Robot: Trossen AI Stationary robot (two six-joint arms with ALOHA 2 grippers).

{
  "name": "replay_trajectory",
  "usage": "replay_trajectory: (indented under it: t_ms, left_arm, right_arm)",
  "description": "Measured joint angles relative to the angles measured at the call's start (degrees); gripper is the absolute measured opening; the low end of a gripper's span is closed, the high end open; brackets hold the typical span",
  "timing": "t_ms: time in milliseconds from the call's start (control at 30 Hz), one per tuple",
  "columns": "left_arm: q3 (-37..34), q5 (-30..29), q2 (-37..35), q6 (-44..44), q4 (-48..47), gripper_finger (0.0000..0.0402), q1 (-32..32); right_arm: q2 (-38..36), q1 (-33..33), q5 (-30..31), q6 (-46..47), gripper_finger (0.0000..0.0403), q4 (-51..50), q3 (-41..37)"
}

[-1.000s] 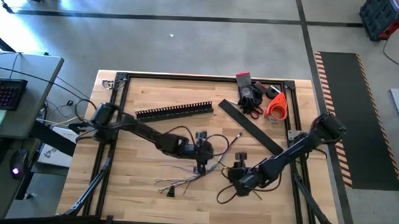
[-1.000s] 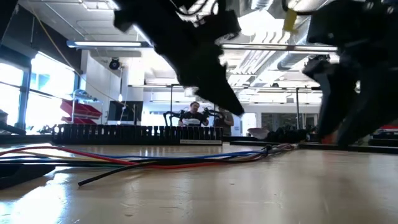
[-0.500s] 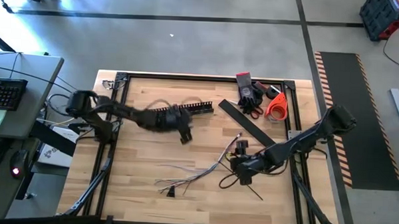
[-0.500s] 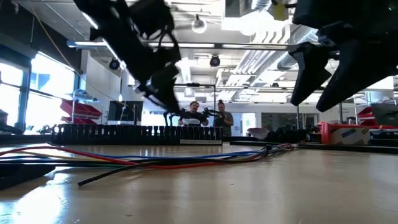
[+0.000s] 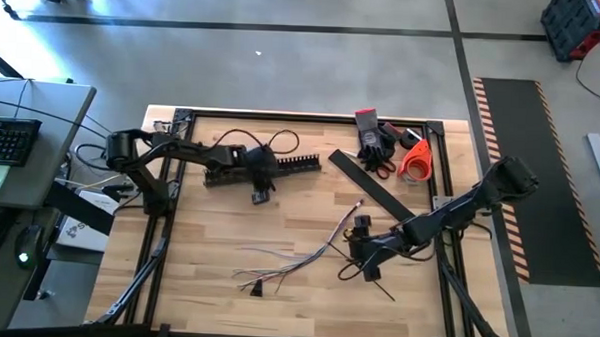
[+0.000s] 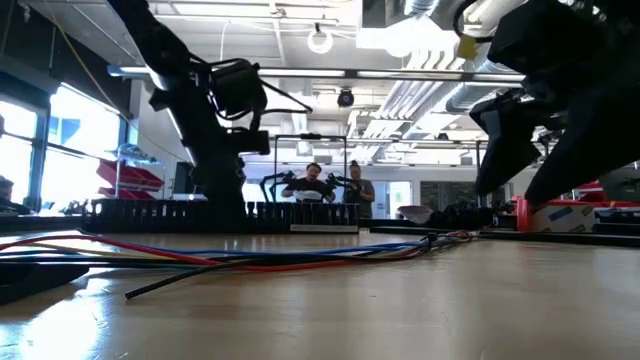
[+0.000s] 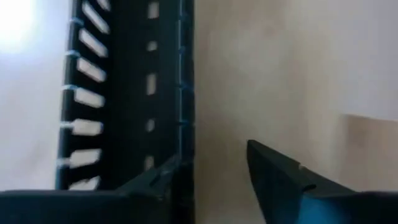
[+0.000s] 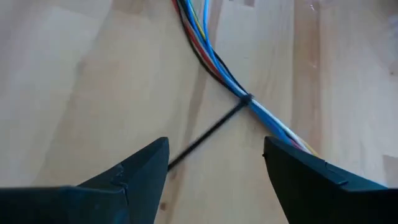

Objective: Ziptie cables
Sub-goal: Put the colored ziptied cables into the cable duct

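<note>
cables mid-counter, zip tie cinched | left claw withdrawn from cables to slotted rail, open, empty | right claw just beside cables, open | bundling apparently done

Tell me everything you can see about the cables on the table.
The cables are thin wires, dark with blue, red, white and yellow strands, lying flat on the wooden table. Their loose ends fan out, then gather into one cord cinched by a black zip tie whose tail sticks out sideways. The open right gripper hovers above, touching nothing.
</note>
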Motion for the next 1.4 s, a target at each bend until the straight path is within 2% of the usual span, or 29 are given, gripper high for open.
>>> replay_trajectory:
  t_ms: [100,233,433,600,733,867,1033,1167,1267,1400]
  left_arm:
    - [0.0,3.4,0.2,-0.4,0.0,0.0092,-2.7]
    - [0.0,3.7,0.2,-2.1,0.6,0.004,-7.0]
    - [0.0,1.6,0.2,-4.1,1.8,0.0008,-13.0]
    - [0.0,-1.7,0.2,-4.5,3.1,0.0031,-15.8]
    - [1.6,-1.9,0.2,-4.9,3.3,0.007,-16.3]
    - [4.9,-1.3,-0.3,-4.6,0.6,0.0107,-16.3]
    - [11.8,-0.9,-0.7,-4.9,-6.2,0.0132,-18.5]
    - [16.2,-1.4,-0.7,-2.8,-7.0,0.0129,-23.1]
    - [17.2,-7.0,-0.7,-2.1,-5.1,0.0123,-27.2]
    - [16.2,-21.8,-0.5,-9.2,0.6,0.0118,-31.6]
  right_arm:
    - [0.0,-2.3,-1.9,-4.1,0.0249,-2.1,1.1]
    - [0.0,-6.1,-3.3,-10.8,0.0249,-9.4,5.6]
    - [0.0,-12.2,-2.9,-23.7,0.0249,-25.4,12.4]
    - [0.2,-20.3,-5.1,-30.3,0.0248,-27.6,10.1]
    - [0.2,-26.3,-6.2,-32.3,0.0233,-21.8,6.2]
    - [1.2,-30.8,-10.3,-35.7,0.021,-19.8,3.7]
    - [4.9,-33.6,-12.0,-37.5,0.0167,-19.8,3.2]
    - [7.1,-33.9,-13.6,-35.3,0.01,-20.3,3.4]
    - [6.5,-32.6,-13.3,-29.0,0.0025,-20.9,3.3]
    - [2.3,-27.4,-10.9,-20.5,0.0014,-25.1,3.7]
